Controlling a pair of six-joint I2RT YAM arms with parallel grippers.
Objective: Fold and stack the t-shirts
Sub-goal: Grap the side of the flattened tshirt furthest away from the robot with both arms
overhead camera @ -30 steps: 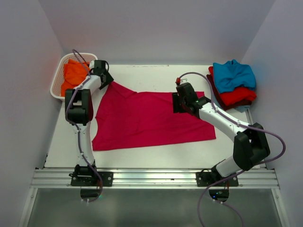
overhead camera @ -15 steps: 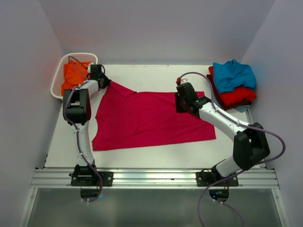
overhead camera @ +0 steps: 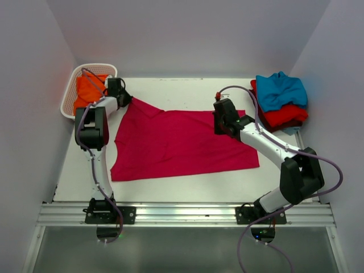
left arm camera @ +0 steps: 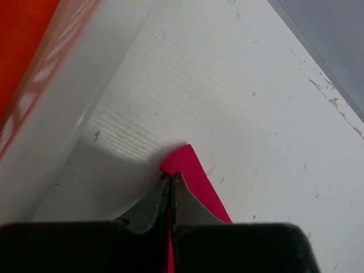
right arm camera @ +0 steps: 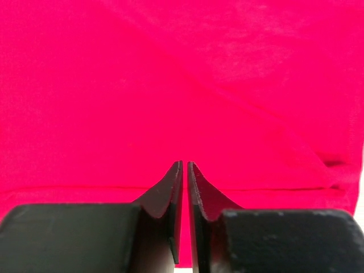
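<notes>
A crimson-pink t-shirt [overhead camera: 176,142] lies spread flat in the middle of the white table. My left gripper [overhead camera: 126,101] is at the shirt's far left corner, and in the left wrist view it [left arm camera: 172,176] is shut on that pointed corner [left arm camera: 190,168]. My right gripper [overhead camera: 222,126] hovers near the shirt's far edge, right of centre. In the right wrist view its jaws [right arm camera: 185,165] stand almost together above the cloth [right arm camera: 170,85], holding nothing. At the far right is a stack of folded shirts: teal-blue [overhead camera: 278,88] on top, then red [overhead camera: 287,116], then maroon [overhead camera: 255,105].
A white lattice basket [overhead camera: 73,79] holding an orange shirt [overhead camera: 88,88] stands at the far left corner, right beside my left gripper; its wall [left arm camera: 57,102] fills the left of the left wrist view. Grey walls close in the table on three sides.
The left gripper has closed on the crimson-pink shirt. The left one stayed almost in place at the shirt's corner. The right one edged slightly right above the shirt.
</notes>
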